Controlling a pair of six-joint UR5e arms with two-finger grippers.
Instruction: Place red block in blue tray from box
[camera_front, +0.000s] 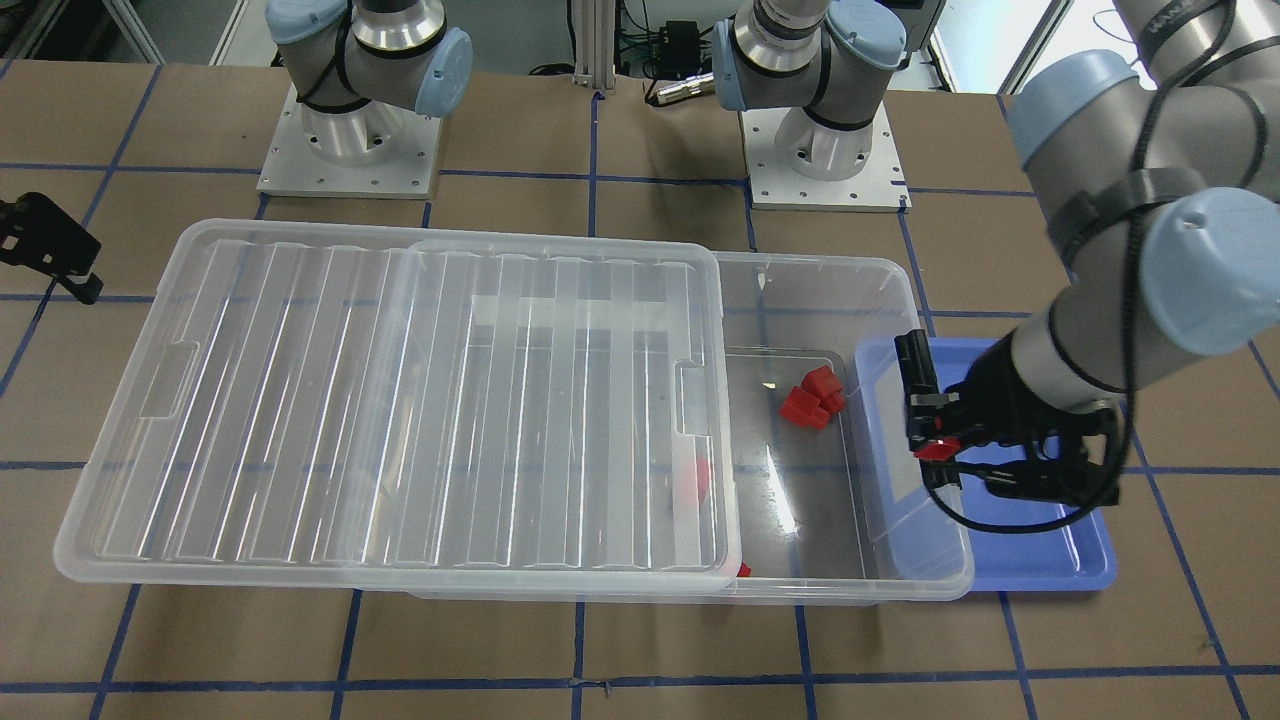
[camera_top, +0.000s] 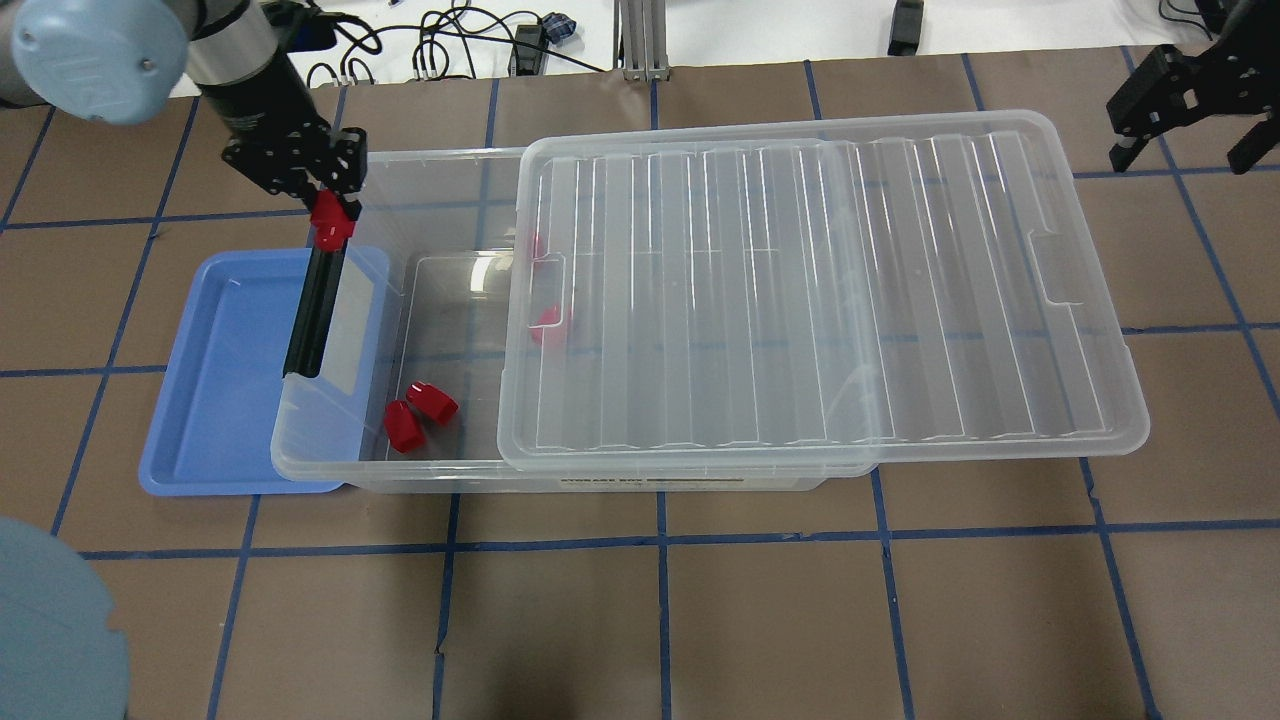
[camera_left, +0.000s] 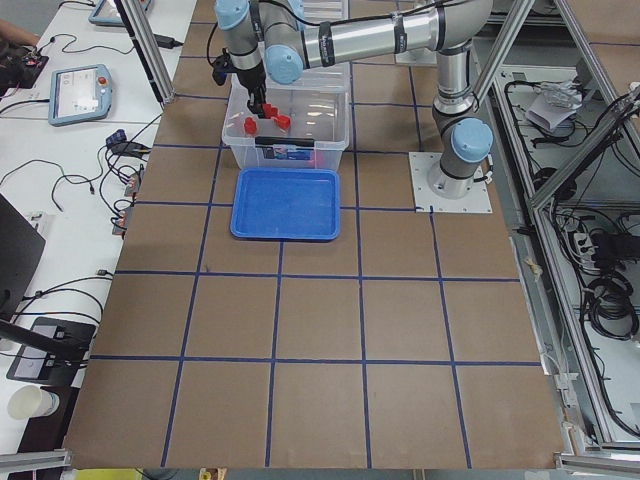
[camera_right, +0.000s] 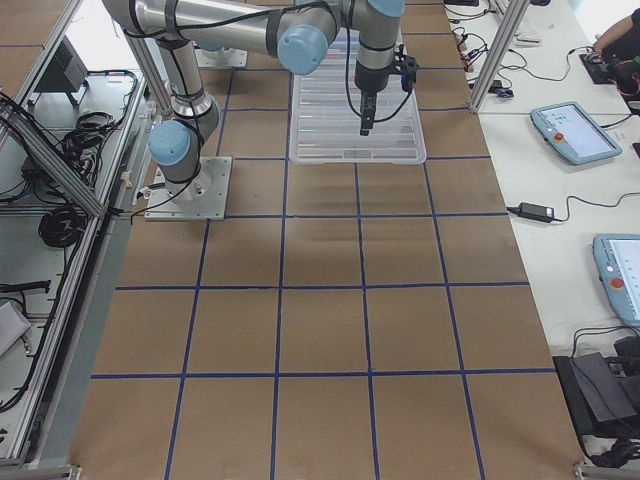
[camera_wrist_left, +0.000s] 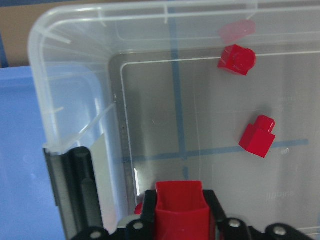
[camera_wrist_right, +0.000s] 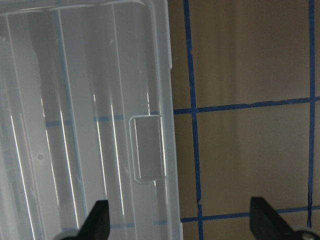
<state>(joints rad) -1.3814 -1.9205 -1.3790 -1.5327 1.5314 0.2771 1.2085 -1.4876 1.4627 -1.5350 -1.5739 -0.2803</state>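
My left gripper (camera_top: 331, 212) is shut on a red block (camera_top: 330, 224) and holds it above the open end of the box (camera_top: 330, 462), just inside the end wall with the black latch (camera_top: 308, 312). The wrist view shows the held block (camera_wrist_left: 180, 210) between the jaws, over the box floor. The blue tray (camera_top: 215, 390) lies against that end of the box, with nothing in the part I can see. Two loose red blocks (camera_top: 420, 410) lie on the box floor. My right gripper (camera_top: 1188, 105) is open and empty, beyond the far end of the lid.
The ribbed clear lid (camera_top: 800, 290) lies slid across most of the box and overhangs its far end. More red blocks (camera_top: 548, 325) show dimly under the lid's edge. The box wall (camera_front: 880, 400) stands between the held block and the tray (camera_front: 1040, 560).
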